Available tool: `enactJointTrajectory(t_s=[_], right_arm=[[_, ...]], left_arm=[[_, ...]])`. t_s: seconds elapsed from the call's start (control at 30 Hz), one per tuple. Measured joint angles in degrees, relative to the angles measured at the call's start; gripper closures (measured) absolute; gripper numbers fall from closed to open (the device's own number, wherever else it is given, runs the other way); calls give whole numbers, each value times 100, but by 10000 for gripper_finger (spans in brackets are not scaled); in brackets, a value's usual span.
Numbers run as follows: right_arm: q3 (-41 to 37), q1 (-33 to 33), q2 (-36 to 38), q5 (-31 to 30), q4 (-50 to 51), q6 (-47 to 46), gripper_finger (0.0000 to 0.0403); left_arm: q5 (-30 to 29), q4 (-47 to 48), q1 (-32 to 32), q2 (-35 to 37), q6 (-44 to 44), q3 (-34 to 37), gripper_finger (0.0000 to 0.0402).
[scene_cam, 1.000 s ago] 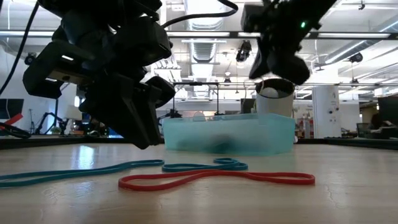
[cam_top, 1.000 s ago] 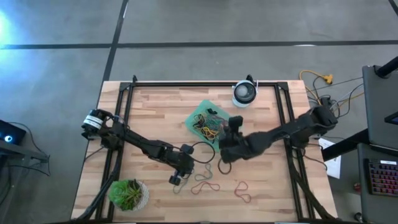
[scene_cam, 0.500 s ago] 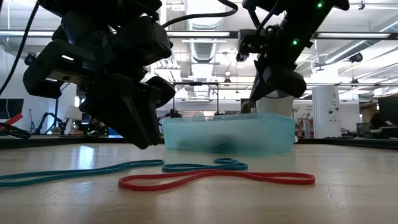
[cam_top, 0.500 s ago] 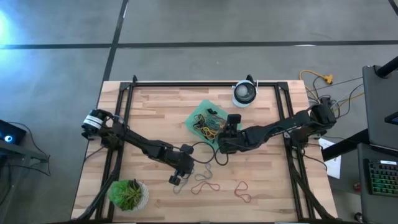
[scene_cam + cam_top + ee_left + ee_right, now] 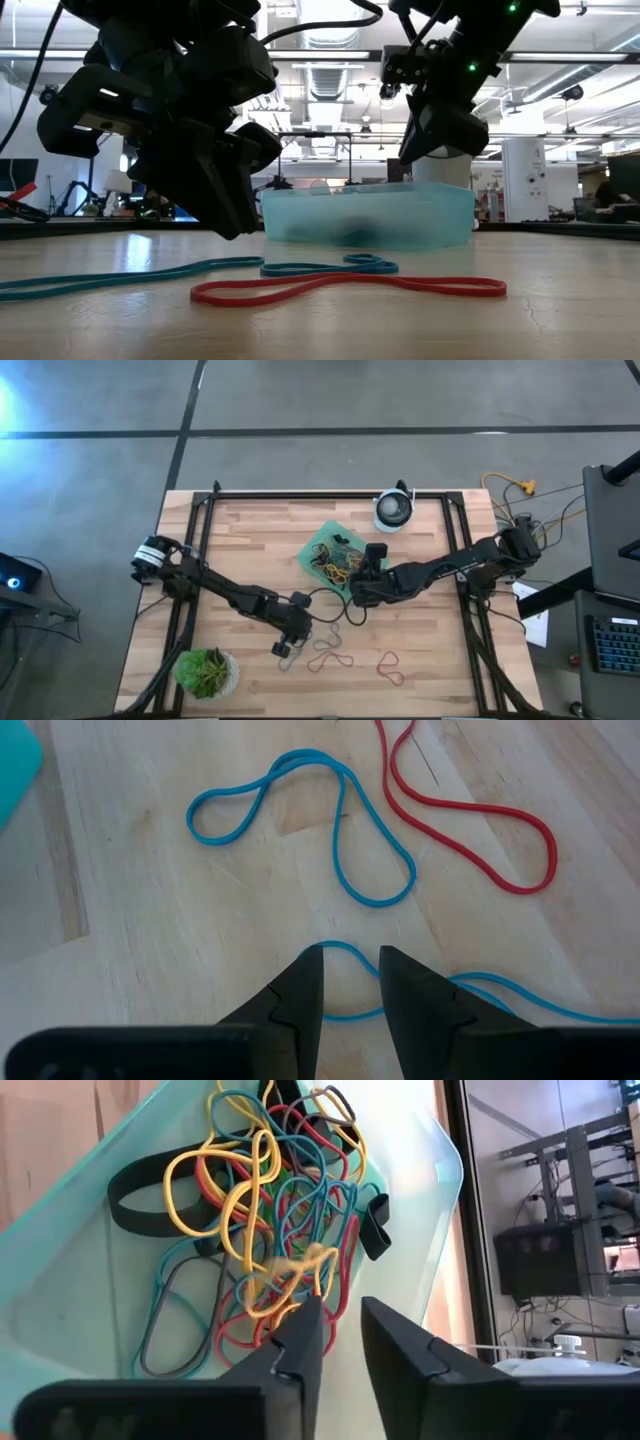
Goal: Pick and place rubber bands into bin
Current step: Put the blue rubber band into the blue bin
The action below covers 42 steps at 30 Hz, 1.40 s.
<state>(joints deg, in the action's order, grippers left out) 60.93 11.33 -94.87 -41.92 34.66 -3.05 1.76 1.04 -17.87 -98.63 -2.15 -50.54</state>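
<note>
The mint-green bin [image 5: 312, 546] sits at the table's far middle and holds a tangle of yellow, red, blue and black rubber bands [image 5: 265, 1230]. My right gripper [image 5: 341, 1312] hovers open over the bin's right side [image 5: 357, 572]. A blurred yellow band [image 5: 295, 1268] shows just off its fingertips; I cannot tell whether they touch. My left gripper [image 5: 351, 965] is open low over the table's near middle [image 5: 283, 649]. Its fingertips stand on either side of a blue band's loop [image 5: 350, 948]. Another blue band [image 5: 340, 850] and a red band [image 5: 470, 810] lie flat beyond it.
One more loose band lies on the wood near the front: a red one [image 5: 330, 658]. A round white-and-black device [image 5: 393, 510] stands behind the bin. A potted plant [image 5: 207, 672] is at the near left corner.
My right gripper has come down a little and now stands over the bin's right side. It has kept still there for the last half second.
</note>
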Motion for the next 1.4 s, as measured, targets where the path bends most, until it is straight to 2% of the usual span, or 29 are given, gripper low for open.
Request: enactJointTrajectory(t_s=[0.23,0.43,0.83,0.97,1.13,1.4], right_arm=[[0,103,43,14,203,-64,309],[0,531,418,61,646,-681,308],[-102,1998,655,1639,641,-2073,308],[-298,2539,589,1822,593,-2692,307],[-635,3106,516,1823,32,-3278,307],[-1377,3533,507,2000,-1872,-3274,316]], left_arm=[[2,4,1,0,2,0,317],[2,45,0,0,2,10,317],[2,44,0,0,31,0,317],[2,46,0,0,31,-2,317],[0,36,1,0,30,-2,317],[0,29,1,0,28,-11,317]])
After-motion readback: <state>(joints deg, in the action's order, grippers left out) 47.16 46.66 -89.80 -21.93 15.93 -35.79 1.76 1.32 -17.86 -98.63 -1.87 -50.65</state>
